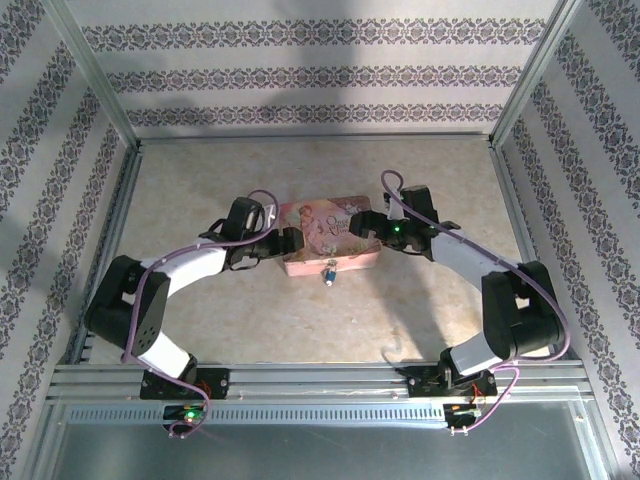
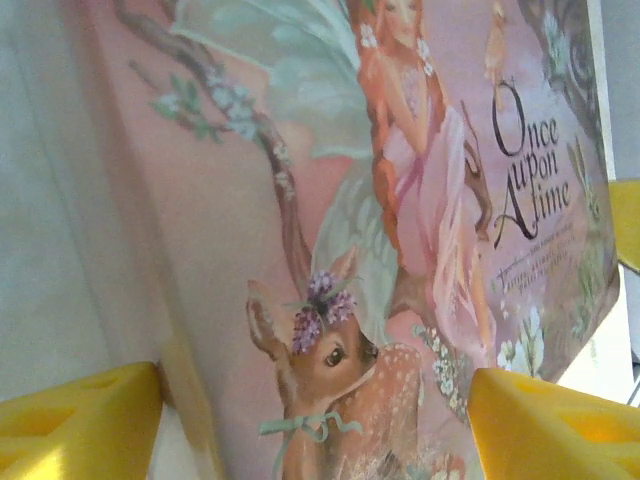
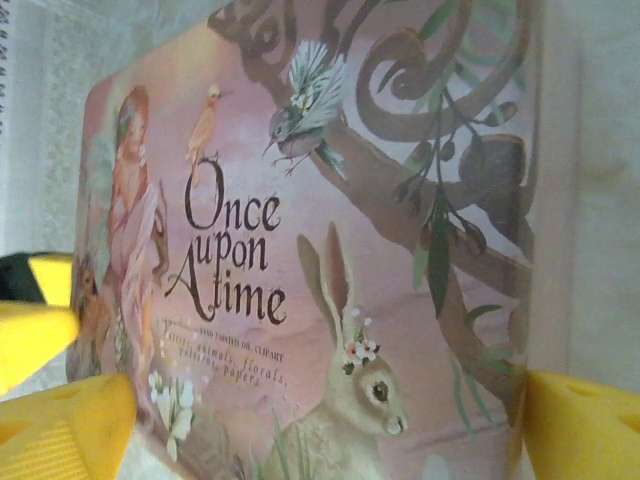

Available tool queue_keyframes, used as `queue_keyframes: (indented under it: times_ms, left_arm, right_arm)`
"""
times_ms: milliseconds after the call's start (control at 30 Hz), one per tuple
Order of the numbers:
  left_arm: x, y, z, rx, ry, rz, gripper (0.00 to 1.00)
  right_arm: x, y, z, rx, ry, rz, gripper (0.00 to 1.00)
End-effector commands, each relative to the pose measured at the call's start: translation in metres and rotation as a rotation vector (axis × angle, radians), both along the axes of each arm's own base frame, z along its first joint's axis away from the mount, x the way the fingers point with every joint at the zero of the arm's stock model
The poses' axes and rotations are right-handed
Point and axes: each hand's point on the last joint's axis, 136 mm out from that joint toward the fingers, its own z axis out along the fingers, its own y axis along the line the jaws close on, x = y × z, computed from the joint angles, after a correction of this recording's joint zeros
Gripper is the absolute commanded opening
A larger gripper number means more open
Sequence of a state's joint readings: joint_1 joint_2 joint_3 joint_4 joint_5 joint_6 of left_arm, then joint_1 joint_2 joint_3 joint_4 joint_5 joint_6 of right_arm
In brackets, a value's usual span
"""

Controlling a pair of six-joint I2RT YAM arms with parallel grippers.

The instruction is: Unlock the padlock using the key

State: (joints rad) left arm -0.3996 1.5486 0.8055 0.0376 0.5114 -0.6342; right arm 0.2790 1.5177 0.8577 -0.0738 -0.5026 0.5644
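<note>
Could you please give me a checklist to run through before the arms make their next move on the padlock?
1. Is the padlock in sight? Ok, it hangs at the near side of the tin.
2. Is the key located? Cannot tell, too small to make out.
3. Do the left fingers straddle the tin? Ok; firm contact cannot tell.
4. Do the right fingers straddle its other end? Ok, and they stand open.
5. Is the padlock between either pair of fingers? Not ok; both pairs are at the tin's ends.
</note>
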Motion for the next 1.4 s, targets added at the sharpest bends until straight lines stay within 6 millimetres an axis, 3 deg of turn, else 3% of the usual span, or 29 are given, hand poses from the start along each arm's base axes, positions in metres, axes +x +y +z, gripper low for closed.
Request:
queue_keyframes:
  times_ms: [0,133,233,367,533,700,833,1000,1133,1367]
  left_arm:
    - [-0.016,-0.021,0.02,-0.099,-0.038,-0.028,0.78]
    - [-0.023,-0.002,0.029,-0.041,-0.084,0.018,0.8]
    - [-0.026,0.017,0.046,0.03,-0.146,0.06,0.82]
    - [-0.034,0.041,0.072,0.094,-0.232,0.125,0.82]
    - [-0.045,0.051,0.103,0.069,-0.312,0.153,0.82]
    - [-0.042,0.035,0.122,-0.029,-0.308,0.125,0.8]
    - [-0.028,0.012,0.127,-0.111,-0.266,0.096,0.77]
    - [-0.008,-0.017,0.13,-0.159,-0.258,0.058,0.73]
    - [0.002,-0.035,0.122,-0.2,-0.241,0.054,0.7]
    - [0.005,-0.057,0.091,-0.196,-0.181,0.026,0.69]
  right_arm:
    - [0.005,0.038,0.03,0.084,-0.092,0.135,0.94]
    - [0.013,0.022,0.038,0.035,-0.148,0.081,0.94]
    - [0.008,0.001,0.052,-0.01,-0.206,0.034,0.94]
    - [-0.019,-0.023,0.061,-0.022,-0.242,-0.008,0.89]
    - [-0.067,-0.022,0.057,0.063,-0.234,0.001,0.77]
    - [-0.106,-0.004,0.036,0.134,-0.218,0.008,0.68]
    - [-0.124,0.013,0.015,0.18,-0.222,0.023,0.62]
    - [-0.131,0.027,-0.01,0.169,-0.202,0.031,0.56]
    - [-0.132,0.038,-0.023,0.145,-0.198,0.052,0.51]
    - [-0.122,0.047,-0.036,0.086,-0.224,0.044,0.47]
